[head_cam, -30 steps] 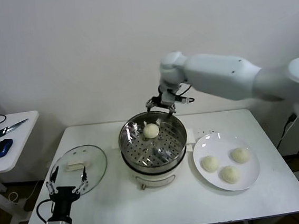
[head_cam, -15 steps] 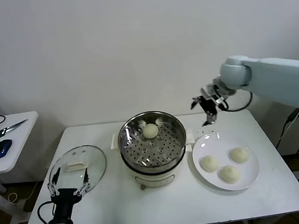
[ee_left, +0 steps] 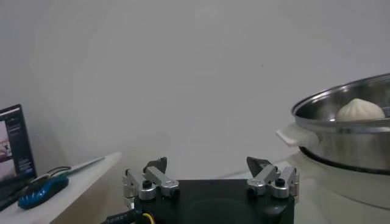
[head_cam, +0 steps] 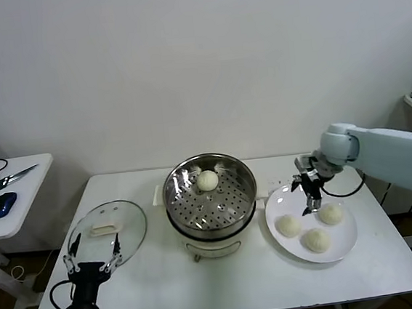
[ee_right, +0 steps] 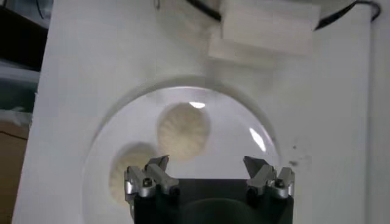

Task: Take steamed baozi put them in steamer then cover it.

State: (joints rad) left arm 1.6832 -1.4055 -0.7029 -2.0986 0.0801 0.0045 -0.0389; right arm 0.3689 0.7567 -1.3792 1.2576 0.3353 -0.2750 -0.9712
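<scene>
White table, right gripper agape above plate's inner edge.

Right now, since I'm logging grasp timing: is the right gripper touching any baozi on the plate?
Apart. In the right wrist view the right gripper is open and above the plate, with no finger meeting the baozi below it.

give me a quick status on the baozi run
Right gripper open, empty, over plate. Left gripper open by cover. One baozi in steamer.
</scene>
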